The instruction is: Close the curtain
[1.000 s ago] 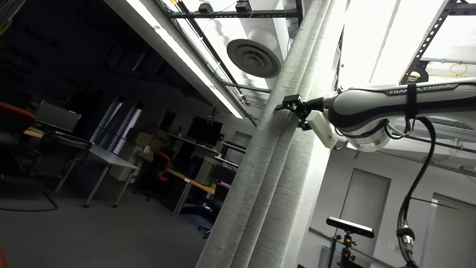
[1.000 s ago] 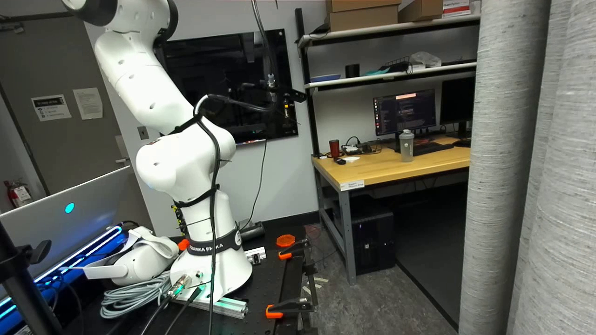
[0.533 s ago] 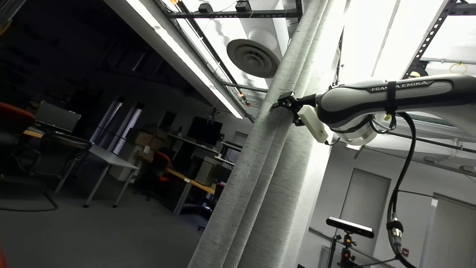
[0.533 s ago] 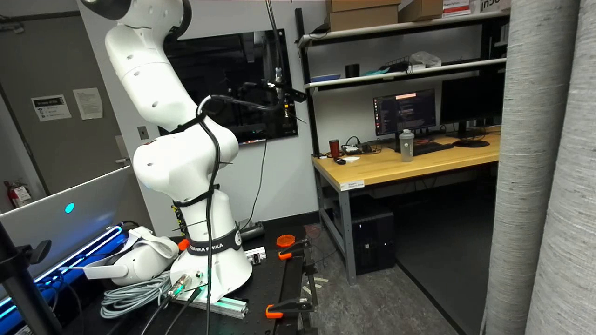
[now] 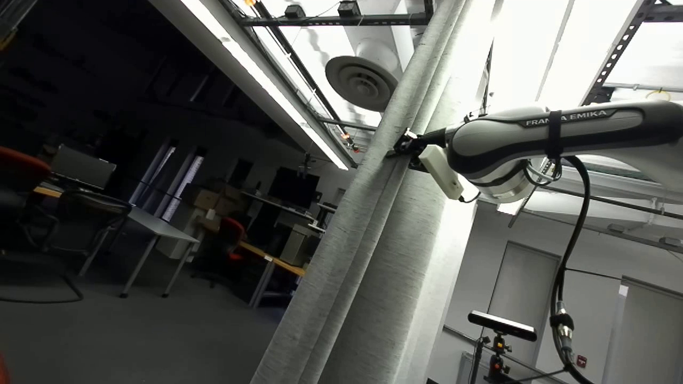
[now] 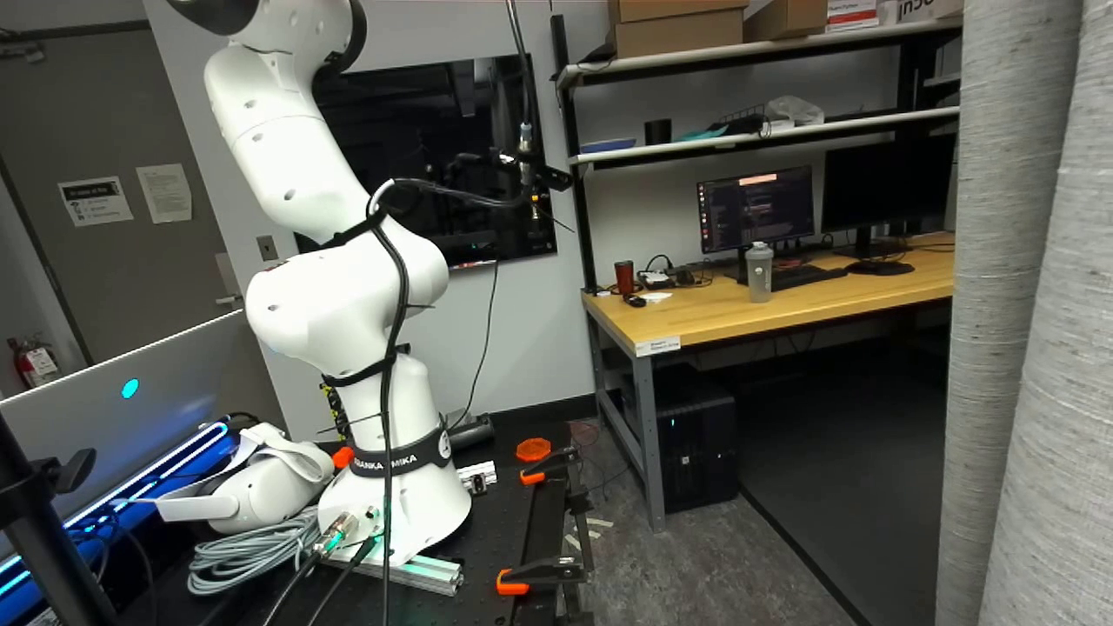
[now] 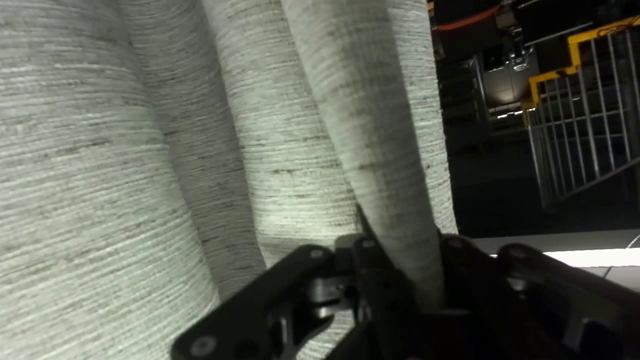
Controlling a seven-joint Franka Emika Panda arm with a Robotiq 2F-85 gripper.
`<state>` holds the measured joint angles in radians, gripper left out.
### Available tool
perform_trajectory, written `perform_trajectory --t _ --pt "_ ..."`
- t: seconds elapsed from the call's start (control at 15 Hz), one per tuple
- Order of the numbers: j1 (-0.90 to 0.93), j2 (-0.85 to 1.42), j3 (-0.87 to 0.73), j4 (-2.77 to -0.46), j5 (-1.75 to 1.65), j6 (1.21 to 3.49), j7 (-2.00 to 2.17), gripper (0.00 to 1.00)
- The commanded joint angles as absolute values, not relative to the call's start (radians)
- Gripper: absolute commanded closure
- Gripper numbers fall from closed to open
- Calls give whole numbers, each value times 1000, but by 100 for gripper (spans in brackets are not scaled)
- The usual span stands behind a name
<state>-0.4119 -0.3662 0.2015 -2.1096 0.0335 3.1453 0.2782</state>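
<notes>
The curtain (image 5: 368, 234) hangs as a tall grey-white pleated sheet, slanting through the middle of an exterior view. My gripper (image 5: 404, 153) meets it at mid-height from the right side. Along the right border of an exterior view, more of the curtain (image 6: 1009, 304) shows in thick folds, and the gripper is out of that picture. In the wrist view the curtain (image 7: 285, 150) fills the left and middle. One narrow fold runs down between the fingers of the gripper (image 7: 411, 243), pressed from both sides. The fingertips' far ends are hidden by cloth.
A camera on a tripod (image 5: 501, 325) stands below the arm. The robot base (image 6: 391, 496) sits on a black table beside a laptop (image 6: 130, 391) and a headset (image 6: 269, 487). A wooden desk (image 6: 713, 313) is behind. Yellow-topped railings (image 7: 585, 100) lie beyond the curtain's edge.
The jaws have narrowed onto a fold. In an exterior view, arm and curtain have shifted left. In an exterior view the curtain has slid right, uncovering more desk and shelf.
</notes>
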Motion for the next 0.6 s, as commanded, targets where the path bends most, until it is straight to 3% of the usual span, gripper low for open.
perform_trajectory --t 0.0,0.53 --pt "-453 -367 262 -2085 24 3142 318 100" --pt "-550 -560 469 -2228 40 3119 475 99"
